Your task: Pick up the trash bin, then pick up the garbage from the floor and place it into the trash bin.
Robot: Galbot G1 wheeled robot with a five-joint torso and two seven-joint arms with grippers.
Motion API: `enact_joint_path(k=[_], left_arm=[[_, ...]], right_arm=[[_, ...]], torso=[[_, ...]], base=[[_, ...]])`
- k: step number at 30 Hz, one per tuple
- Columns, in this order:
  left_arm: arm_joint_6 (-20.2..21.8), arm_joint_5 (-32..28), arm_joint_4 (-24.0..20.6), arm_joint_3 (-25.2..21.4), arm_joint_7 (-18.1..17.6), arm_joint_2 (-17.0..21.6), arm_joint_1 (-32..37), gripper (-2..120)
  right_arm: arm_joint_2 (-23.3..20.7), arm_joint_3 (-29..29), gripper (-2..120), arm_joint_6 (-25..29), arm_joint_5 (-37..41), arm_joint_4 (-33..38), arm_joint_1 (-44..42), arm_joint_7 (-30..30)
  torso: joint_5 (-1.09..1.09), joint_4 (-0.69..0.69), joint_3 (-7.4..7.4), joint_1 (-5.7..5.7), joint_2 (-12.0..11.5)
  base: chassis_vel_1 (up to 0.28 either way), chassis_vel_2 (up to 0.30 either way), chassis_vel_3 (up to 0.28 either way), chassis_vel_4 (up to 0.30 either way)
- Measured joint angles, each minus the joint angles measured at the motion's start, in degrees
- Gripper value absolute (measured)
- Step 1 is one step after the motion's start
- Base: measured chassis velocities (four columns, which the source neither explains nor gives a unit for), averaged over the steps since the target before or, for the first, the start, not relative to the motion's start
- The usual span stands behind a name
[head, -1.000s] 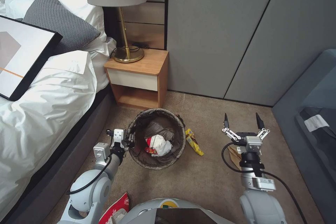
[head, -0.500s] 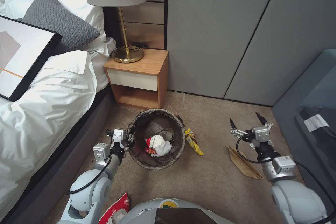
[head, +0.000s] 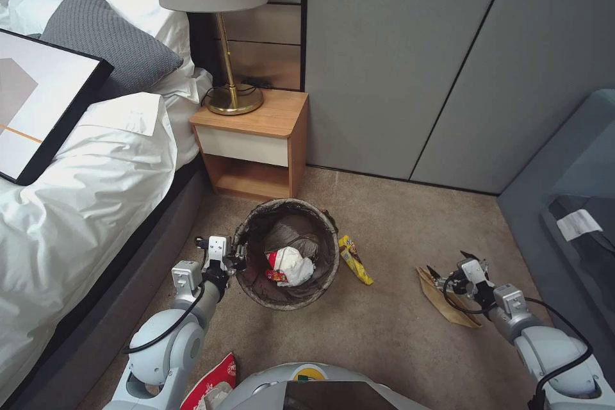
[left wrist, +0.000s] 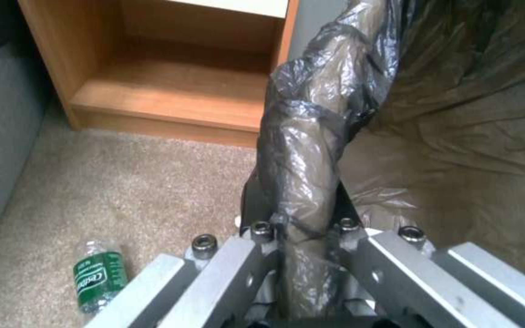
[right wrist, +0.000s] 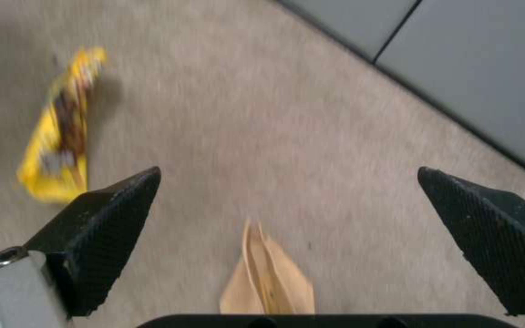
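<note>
The trash bin [head: 286, 254] is being held at its rim by the left gripper [head: 238, 261], whose jaws are being kept clamped on the folded dark bag lining (in the left wrist view the wrinkled plastic of the rim [left wrist: 311, 150] is being pinched between the metal fingers [left wrist: 262, 255]). Inside the bin, on the far side of the rim from that gripper, a white tissue wad [head: 293, 265] and a red scrap [head: 275, 275] are lying. A small green bottle [left wrist: 98, 275] is lying on the floor [head: 384, 333] just beside the left gripper, between it and the grey bed base. The right gripper [head: 451, 264] is being held low over the carpet with its jaws spread wide and nothing between them; in the right wrist view the black fingertips [right wrist: 110, 214] are standing well apart. The flat brown paper bag [head: 448, 301] is lying on the floor directly under this gripper, its pointed end [right wrist: 267, 278] showing between the two fingers. The yellow snack wrapper [head: 354, 259] is lying between the right gripper and the bin, just beside the bin's wall. A red-and-white carton [head: 214, 381] is lying near the robot's base, behind the left arm.
</note>
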Motion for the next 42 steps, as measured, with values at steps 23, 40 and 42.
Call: enact_joint_path(k=[23,40,42], left_arm=[[0.01,0.47,-0.88,0.06,-0.11,0.11,0.67,0],[0.23,1.11,-0.89,0.17,-0.20,-0.25,0.83,0],[0.23,1.12,-0.88,0.17,-0.20,-0.31,0.86,0]], right_arm=[[-2.79,-2.03,100,6.78,-3.76,-21.48,4.93,-5.75],[-1.88,-4.46,100,9.69,-3.68,-29.84,11.43,-5.59],[-1.55,-4.67,100,9.73,-3.85,-30.63,11.89,-5.55]], torso=[[-0.01,0.01,0.00,0.00,0.00],[-0.02,0.01,0.00,0.00,0.00],[-0.02,0.01,0.00,0.00,0.00]], base=[[0.000,0.000,0.000,0.000],[0.000,0.000,0.000,0.000],[0.000,0.000,0.000,0.000]])
